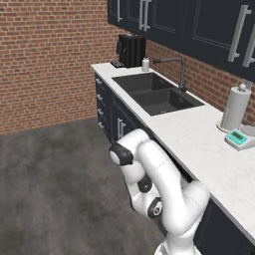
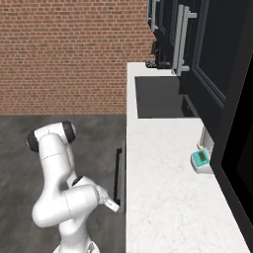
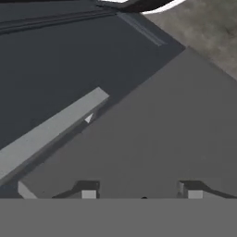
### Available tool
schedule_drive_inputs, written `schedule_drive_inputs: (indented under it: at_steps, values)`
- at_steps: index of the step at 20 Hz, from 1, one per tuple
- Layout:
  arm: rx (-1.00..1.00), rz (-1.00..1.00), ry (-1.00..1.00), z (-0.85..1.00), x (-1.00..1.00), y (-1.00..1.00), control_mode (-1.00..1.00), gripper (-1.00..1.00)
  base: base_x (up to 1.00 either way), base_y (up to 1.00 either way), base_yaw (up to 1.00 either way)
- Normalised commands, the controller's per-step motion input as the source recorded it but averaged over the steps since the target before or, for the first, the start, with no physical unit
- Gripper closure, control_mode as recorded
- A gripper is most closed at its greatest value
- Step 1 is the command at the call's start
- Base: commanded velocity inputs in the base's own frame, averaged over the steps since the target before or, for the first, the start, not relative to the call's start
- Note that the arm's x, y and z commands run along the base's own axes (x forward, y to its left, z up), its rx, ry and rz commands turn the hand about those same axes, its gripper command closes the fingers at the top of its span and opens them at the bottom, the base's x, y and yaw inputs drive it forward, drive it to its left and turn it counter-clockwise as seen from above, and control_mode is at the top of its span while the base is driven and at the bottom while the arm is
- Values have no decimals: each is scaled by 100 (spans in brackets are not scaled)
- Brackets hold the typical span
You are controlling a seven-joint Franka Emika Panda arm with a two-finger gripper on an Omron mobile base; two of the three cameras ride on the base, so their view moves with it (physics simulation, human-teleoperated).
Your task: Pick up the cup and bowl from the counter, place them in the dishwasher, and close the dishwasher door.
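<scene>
The white arm (image 1: 164,189) is folded low in front of the dark cabinets, its hand tucked down under the edge of the counter (image 1: 199,144). From the camera on the hand, the two dark fingertips (image 3: 89,190) stand well apart with nothing between them, so the claw (image 3: 139,193) is open and empty. Just past them lies a broad flat grey panel (image 3: 152,134), which looks like the inner face of the dishwasher door, though I cannot tell how far it is lowered. Beside that panel a pale grey bar (image 3: 51,132) runs slantwise across a dark surface, and a strip of grey floor shows at the far corner.

From the right side, a dark slab (image 2: 119,178) juts out from the cabinet front just below the counter edge, close to the arm's forearm; this seems to be the dishwasher.

On the white marble counter, a small teal kitchen scale (image 1: 238,138) sits near the wall, with a paper towel roll (image 1: 235,107) standing upright just beside it. Further along is a dark double sink (image 1: 157,92) with a dark curved tap (image 1: 174,67) behind it. At the far end, against the brick wall (image 1: 50,55), a black coffee machine (image 1: 132,50) stands with a small pale jar (image 1: 145,64) next to it. Dark wall cabinets (image 1: 199,25) with long silver handles hang above.
</scene>
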Motion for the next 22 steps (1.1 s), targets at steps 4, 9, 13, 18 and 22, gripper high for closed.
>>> schedule_drive_inputs:
  at_steps: [4, 9, 13, 18, 22]
  values:
    - [-75, 0, -36, -24, 46, -31, -100, -100, 0, 0, 0]
    - [-75, 0, -31, -38, 33, -13, -100, -100, 0, 0, 0]
    - [-75, 0, -30, -47, 25, -8, -100, -100, 0, 0, 0]
    - [-76, 0, -29, -48, 25, -1, -100, -100, 0, 0, 0]
    - [-74, 0, -30, -41, 26, 0, -100, -100, 0, 0, 0]
